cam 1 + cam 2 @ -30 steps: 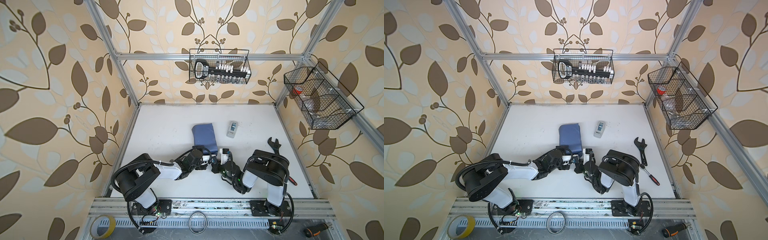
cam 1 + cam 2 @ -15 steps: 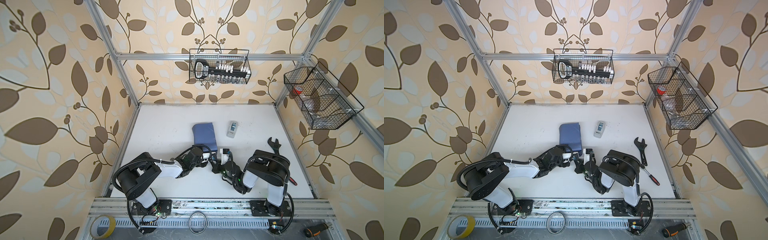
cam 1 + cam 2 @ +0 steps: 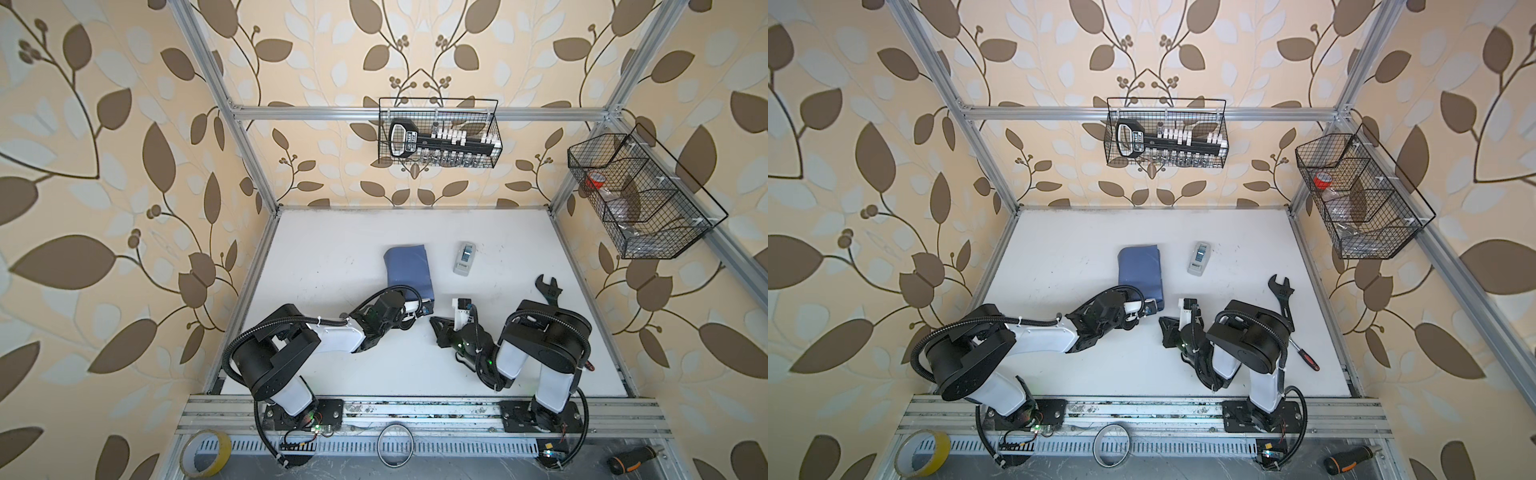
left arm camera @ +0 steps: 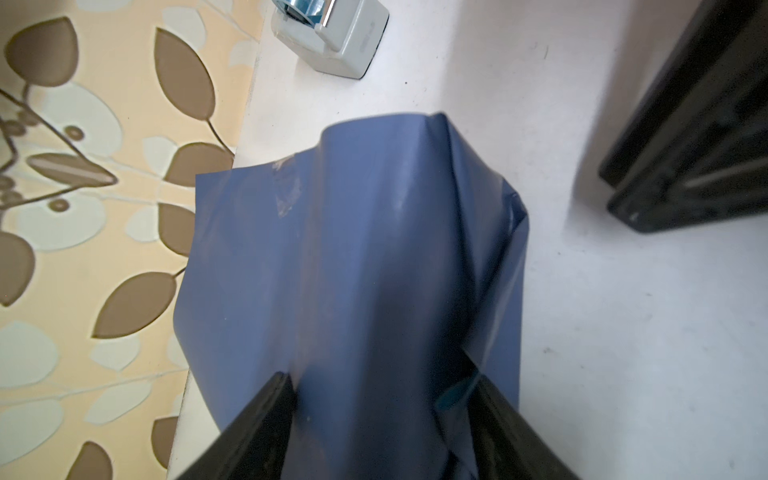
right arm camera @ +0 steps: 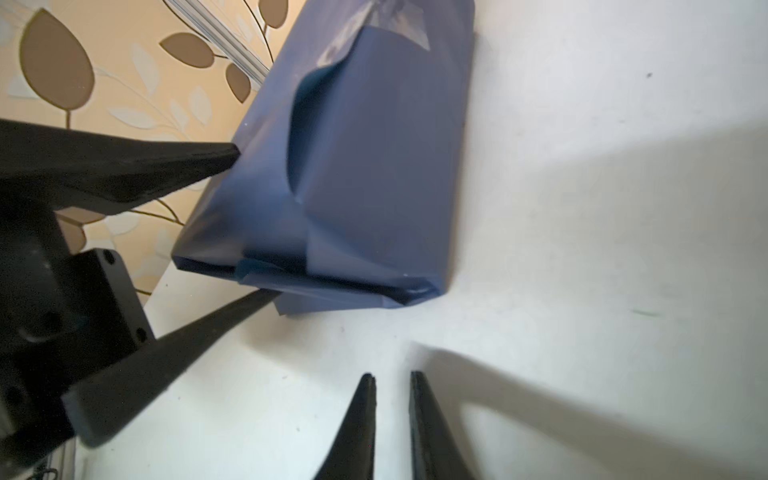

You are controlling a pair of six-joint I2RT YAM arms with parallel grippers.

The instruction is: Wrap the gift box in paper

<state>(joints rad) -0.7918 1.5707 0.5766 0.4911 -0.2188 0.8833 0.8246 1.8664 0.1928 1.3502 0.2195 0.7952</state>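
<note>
The paper (image 3: 409, 270) is seen folded round into a flat slate-blue parcel, laid on the white desk (image 3: 332, 257) a little left of the middle, with a grey tape dispenser (image 3: 464, 258) just to its right. The gift box is covered by the paper and cannot be made out for certain.

The left arm (image 3: 332, 332) is stretched low over the desk from its base at the near rail, its white forearm slanted away and towards the middle, so that the wrist is brought to the parcel's near end. The left pincer (image 4: 382, 382) is held with its jaws apart, one finger (image 4: 282, 390) on either side of that end; whether the paper is pressed by them cannot be told.

The right arm (image 3: 540, 336) is folded tightly over its base, the elbow raised and the wrist turned down and back towards the middle. The right pincer (image 5: 390, 378) is pointed at the parcel's near end but kept clear of it, just above the bare desk. Its jaws are parted by a narrow gap, and nothing is held between them.
</note>
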